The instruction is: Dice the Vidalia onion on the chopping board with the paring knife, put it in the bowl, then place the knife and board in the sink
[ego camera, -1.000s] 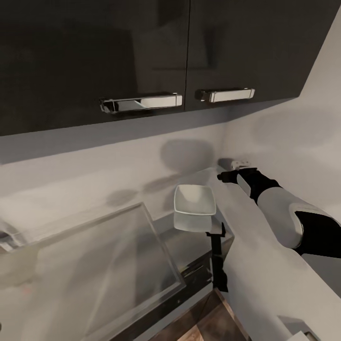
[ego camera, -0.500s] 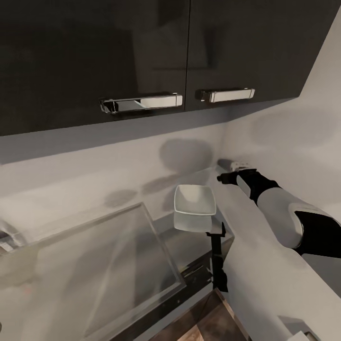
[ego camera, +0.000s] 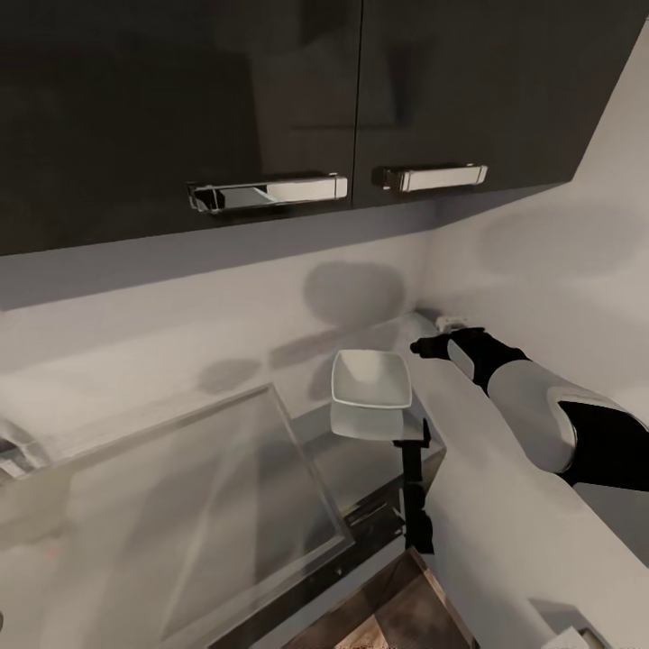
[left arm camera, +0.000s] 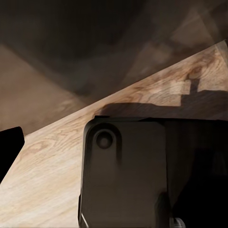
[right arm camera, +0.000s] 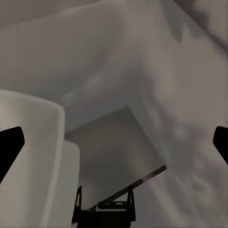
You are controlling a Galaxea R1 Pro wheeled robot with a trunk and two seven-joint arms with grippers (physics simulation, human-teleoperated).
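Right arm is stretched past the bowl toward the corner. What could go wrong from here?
1. The right end effector, open, appears close to the wall; reaching further could hit it.
2. The right arm passes just beside the bowl; a leftward swing could knock it away.

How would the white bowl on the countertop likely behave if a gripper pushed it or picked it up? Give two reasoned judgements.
The bowl looks rigid, with smooth glossy walls, so it would probably slide across the grey countertop rather than bend. Its shallow, broad, squarish shape suggests it is unlikely to roll or tip. The smooth rim could be slippery between jaws.
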